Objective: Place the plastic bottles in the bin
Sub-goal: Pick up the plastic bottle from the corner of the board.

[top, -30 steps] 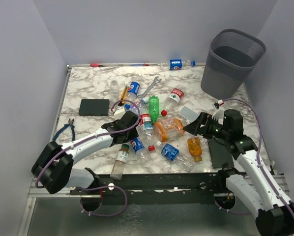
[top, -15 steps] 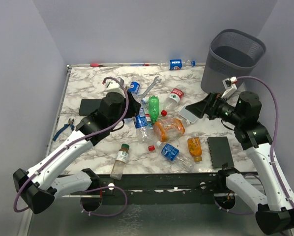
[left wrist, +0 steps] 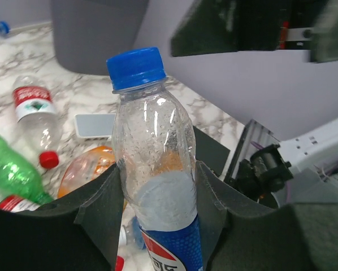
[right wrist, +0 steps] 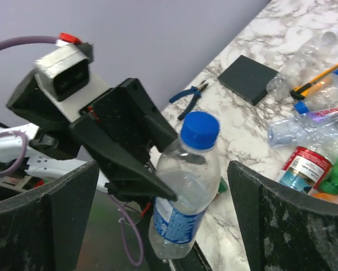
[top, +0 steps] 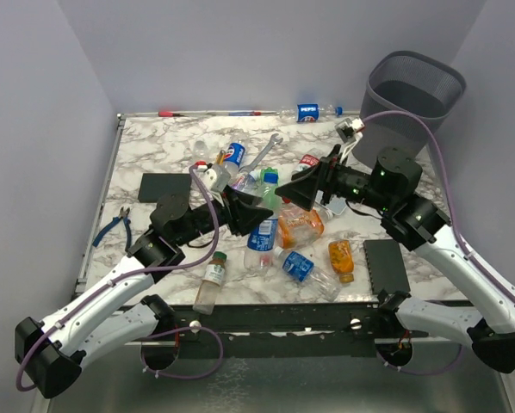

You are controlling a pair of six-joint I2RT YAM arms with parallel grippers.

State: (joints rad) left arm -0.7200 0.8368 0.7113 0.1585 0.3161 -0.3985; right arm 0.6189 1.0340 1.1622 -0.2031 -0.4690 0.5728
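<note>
– While the left pincer (left wrist: 157, 203) is clenched just above the label of the Pepsi bottle (left wrist: 152, 141), where does that leave the handover?

– Half set up, I'd judge. The bottle is held clear of the surface (top: 163, 155), blue cap (left wrist: 136, 66) up and leaning toward the right pincer (top: 304, 191). That one is released, jaws spread as wide as they go, just beside the cap. From the right wrist view the cap sits between the fingers (right wrist: 50, 209), but I cannot tell whether it is truly inside them or only lined up.

– So what could go wrong?

– Timing, mostly. If the left lets go before the right has closed, the bottle falls into the pile below, onto the orange bottle (top: 299, 225) and its neighbours. From there it could roll toward the near edge.

– And the grip itself?

– Thin, smooth plastic. A pinch on the cap or neck alone could let the body swing or slip out. The two pincers are also very near each other, so a small misjudgement could knock them together.

– The bin (top: 387, 129)?

– Far right corner, well apart from the bottle and behind the right arm. A low carry could clip its rim.
</note>
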